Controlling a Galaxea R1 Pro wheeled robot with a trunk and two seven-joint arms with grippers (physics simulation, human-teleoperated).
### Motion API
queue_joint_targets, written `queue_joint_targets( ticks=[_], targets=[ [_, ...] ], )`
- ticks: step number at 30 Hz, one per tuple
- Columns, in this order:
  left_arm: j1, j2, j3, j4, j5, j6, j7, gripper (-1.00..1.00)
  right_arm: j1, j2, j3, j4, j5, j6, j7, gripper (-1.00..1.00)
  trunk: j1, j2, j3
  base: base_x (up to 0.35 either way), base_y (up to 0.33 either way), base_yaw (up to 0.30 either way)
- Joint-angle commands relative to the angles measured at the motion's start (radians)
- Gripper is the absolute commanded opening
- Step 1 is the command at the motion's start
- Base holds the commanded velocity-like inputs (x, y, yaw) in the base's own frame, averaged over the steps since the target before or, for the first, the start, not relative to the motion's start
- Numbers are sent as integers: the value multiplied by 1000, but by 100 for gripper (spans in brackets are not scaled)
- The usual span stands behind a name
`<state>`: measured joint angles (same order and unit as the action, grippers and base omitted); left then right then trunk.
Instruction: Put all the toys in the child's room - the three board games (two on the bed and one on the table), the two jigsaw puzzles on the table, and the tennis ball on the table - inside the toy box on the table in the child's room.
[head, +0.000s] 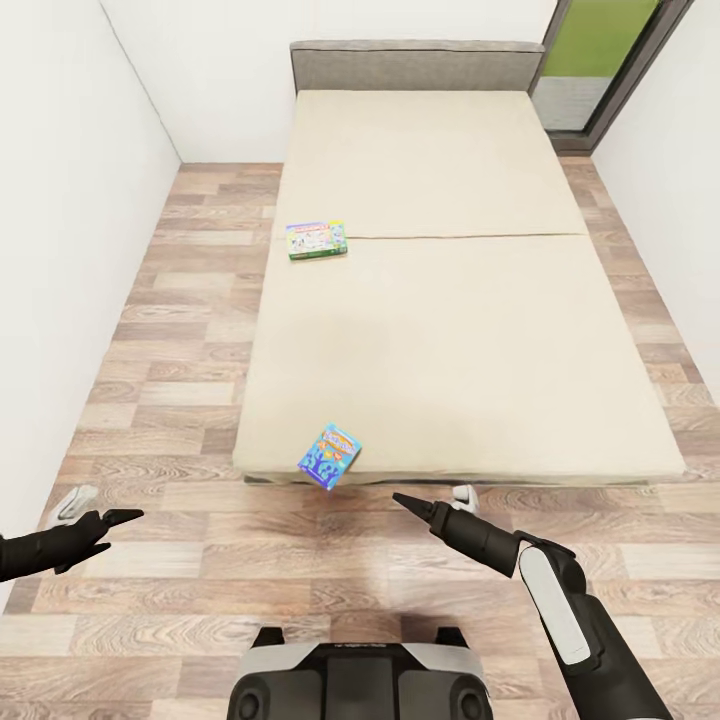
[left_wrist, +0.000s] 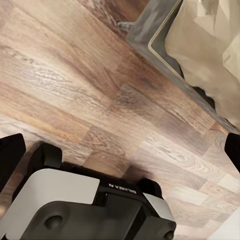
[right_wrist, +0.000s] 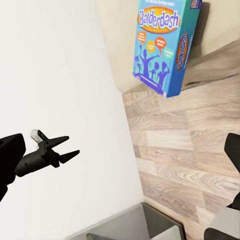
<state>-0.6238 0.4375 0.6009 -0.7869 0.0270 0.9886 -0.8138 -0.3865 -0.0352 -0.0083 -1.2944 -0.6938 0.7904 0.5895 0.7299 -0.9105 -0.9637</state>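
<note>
Two board games lie on the beige bed (head: 450, 330). A green-edged white one (head: 317, 241) rests flat near the bed's left side. A blue "Balderdash" box (head: 330, 456) (right_wrist: 167, 45) tilts over the bed's front edge. My left gripper (head: 128, 518) (right_wrist: 67, 148) hangs open over the floor, left of the bed's foot. My right gripper (head: 405, 500) is open and empty, a little right of and below the blue box; its two fingers (right_wrist: 233, 150) show at the frame's side edges. The table, toy box, jigsaw puzzles and tennis ball are out of view.
Wood-plank floor (head: 180, 300) runs along the bed's left side and foot. A white wall (head: 60, 250) stands close on the left. The grey headboard (head: 415, 65) and a glazed door (head: 600, 60) are at the back. My base (head: 355, 680) (left_wrist: 75, 205) is near the bed frame (left_wrist: 150, 30).
</note>
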Motion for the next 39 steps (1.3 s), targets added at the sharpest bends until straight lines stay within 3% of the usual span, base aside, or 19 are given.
queue_joint_targets(
  ticks=[1,39],
  targets=[
    [-1,0,2,0,2,8,-1,100,0,0,-1,0,-3,6,1,100,0,-1,1,-96,0,0],
    [-1,-2,2,0,2,7,-1,100,3,0,-1,0,-5,7,1,100,0,-1,64,-7,0,0]
  ],
)
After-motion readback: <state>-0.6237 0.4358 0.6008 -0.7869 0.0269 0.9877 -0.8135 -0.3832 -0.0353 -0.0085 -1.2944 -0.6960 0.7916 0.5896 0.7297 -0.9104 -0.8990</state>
